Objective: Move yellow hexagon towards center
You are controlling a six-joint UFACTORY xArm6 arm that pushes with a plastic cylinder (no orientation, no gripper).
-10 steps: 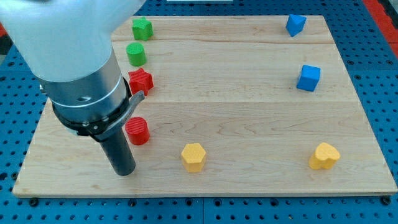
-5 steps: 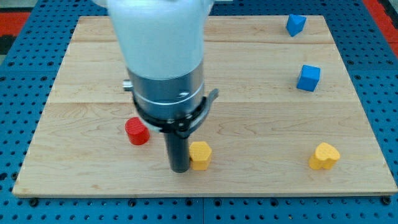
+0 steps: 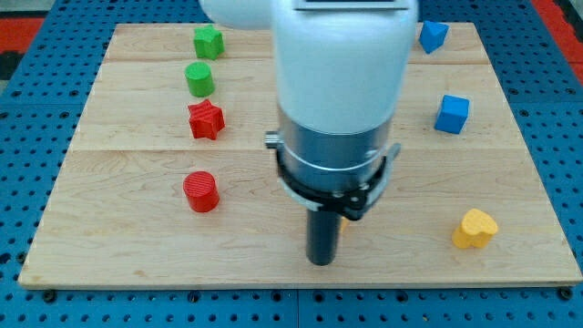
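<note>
My tip (image 3: 320, 261) rests on the wooden board (image 3: 109, 237) near its bottom edge, a little right of the middle. The yellow hexagon is almost wholly hidden behind the rod; only a thin yellow sliver (image 3: 342, 225) shows at the rod's right edge, touching it. The arm's white and grey body covers the middle of the board.
A red cylinder (image 3: 200, 191) lies left of the tip, and a yellow heart-like block (image 3: 475, 228) lies to its right. A red star (image 3: 206, 119), a green cylinder (image 3: 199, 79) and a green star (image 3: 208, 41) stand at the upper left. Two blue blocks (image 3: 433, 35) (image 3: 452, 114) are at the upper right.
The rod has swept from the board's bottom left to the right along the bottom edge. It reached the yellow hexagon and pushed it rightward; the hexagon is now almost hidden behind the rod.
</note>
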